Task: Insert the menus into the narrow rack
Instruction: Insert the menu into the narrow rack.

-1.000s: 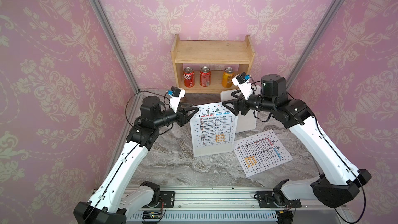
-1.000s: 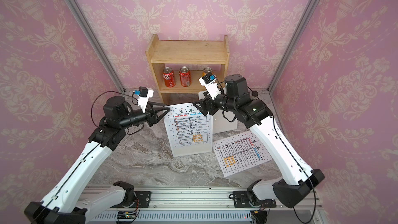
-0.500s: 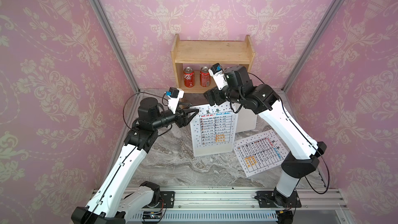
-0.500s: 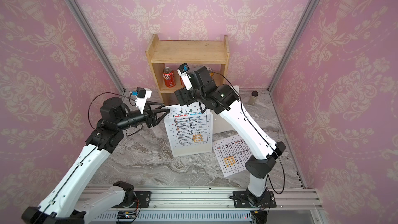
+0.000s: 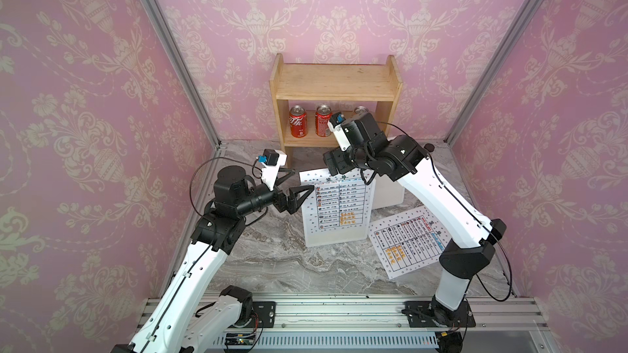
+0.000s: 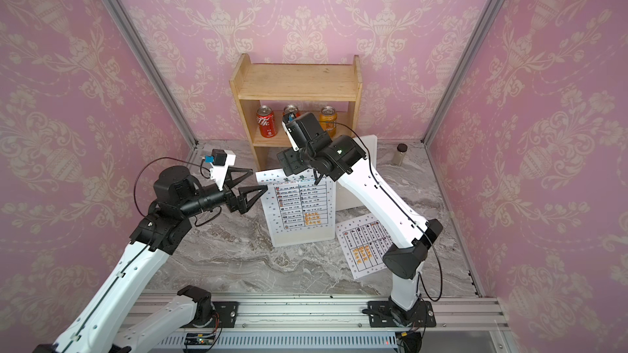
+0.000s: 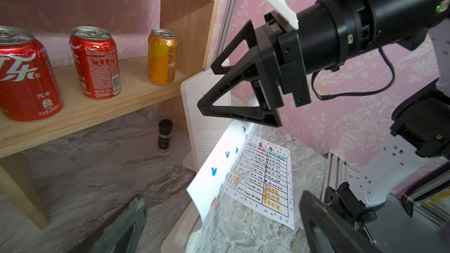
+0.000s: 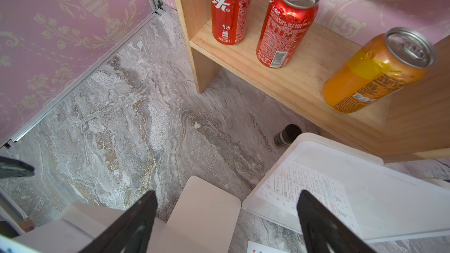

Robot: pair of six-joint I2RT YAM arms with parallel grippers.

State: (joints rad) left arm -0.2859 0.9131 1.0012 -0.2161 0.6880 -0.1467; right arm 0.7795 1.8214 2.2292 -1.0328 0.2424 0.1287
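**One menu racked, one flat on the marble**

The marble table fills the lower half of both top views, with a wooden shelf at top centre. In front of it, at centre frame, stands the narrow rack, with the first menu upright inside. The second menu lies flat on the marble at lower right, just beside the rack's foot.

The left gripper sits at the upright sheet's upper-left corner, jaws spread wide and pinching nothing. The right gripper, seen in the left wrist view, hangs over that sheet's top edge, likewise spread and empty.

The flat sheet is likely thin, light and floppy. It should sag if held at one point, and it lies too close to the marble for an easy pinch. A corner or short edge looks the best hold, with the other gripper steadying the opposite edge to keep it taut over the slot.
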